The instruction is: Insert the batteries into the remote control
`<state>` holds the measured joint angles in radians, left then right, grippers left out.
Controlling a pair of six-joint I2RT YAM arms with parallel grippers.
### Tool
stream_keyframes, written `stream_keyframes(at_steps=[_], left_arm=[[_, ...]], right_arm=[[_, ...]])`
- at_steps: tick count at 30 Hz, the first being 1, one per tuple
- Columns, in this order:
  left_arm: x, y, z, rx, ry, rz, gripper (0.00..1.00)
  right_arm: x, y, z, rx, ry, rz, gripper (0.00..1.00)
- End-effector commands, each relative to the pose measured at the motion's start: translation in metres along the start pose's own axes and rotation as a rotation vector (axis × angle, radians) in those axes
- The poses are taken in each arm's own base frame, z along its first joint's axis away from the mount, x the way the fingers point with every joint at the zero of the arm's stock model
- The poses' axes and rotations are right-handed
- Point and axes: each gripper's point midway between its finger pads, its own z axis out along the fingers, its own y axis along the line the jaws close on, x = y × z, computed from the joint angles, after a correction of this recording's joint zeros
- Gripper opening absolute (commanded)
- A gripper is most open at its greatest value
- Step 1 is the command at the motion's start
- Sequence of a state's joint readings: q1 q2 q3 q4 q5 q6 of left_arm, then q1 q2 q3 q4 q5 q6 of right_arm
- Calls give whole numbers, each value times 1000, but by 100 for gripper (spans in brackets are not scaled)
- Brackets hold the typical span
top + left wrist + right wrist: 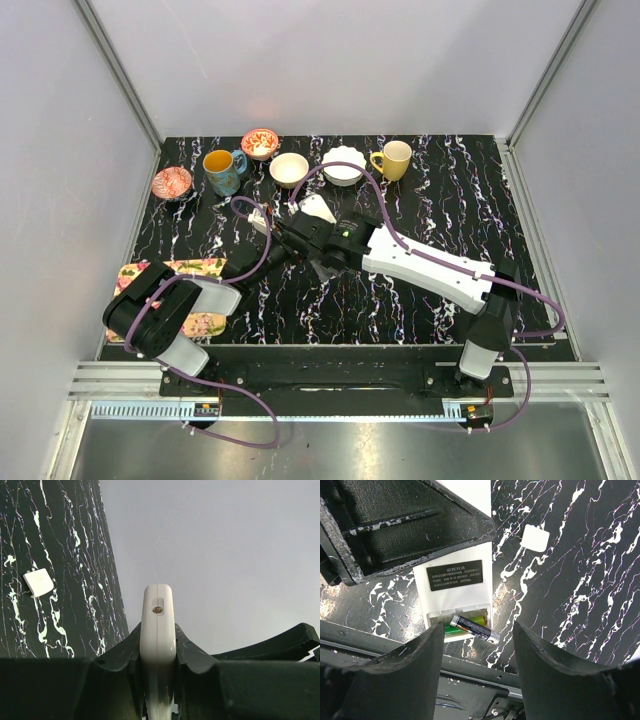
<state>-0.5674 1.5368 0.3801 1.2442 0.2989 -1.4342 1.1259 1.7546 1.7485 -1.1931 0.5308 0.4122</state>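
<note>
Far to the left of the remote control (455, 587), a flowery mat (175, 290) is lying on the black counter (450, 190) with its white streaks. The left fingers (187, 652) are squeezing shut on the remote control, one on each side of it, and its rounded white end is poking out past them. The remote control is sitting over the middle of the counter with its back showing and its battery hole open. The batteries (470, 626) are sitting at that hole: a green one is lying down inside, and a dark one with a silver end is lying crooked on top of it. The right fingers (420, 675) are standing wide apart over that end of the remote control, one on each side of the batteries, and they are holding nothing. A little to the right of the remote control, a small white cover (536, 537) is lying flat, not touching it. Behind the remote control a row is standing: a red bowl (172, 182), a blue mug (222, 172), a red patterned bowl (260, 143), a cream bowl (289, 169), a white wavy bowl (343, 166) and a yellow mug (394, 159).
</note>
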Motion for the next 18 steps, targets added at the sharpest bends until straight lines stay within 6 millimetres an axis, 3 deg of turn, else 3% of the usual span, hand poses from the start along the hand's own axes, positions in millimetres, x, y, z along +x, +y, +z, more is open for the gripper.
stream_keyframes(at_steps=[1, 12, 18], left_arm=[[-9, -105, -16, 426, -61, 121, 0], [-9, -104, -17, 424, -60, 119, 0], [-9, -102, -16, 419, -58, 117, 0]], right_arm=[[-15, 5, -6, -6, -53, 31, 63], [-24, 3, -11, -5, -87, 53, 68], [-36, -10, -32, -8, -145, 89, 71]])
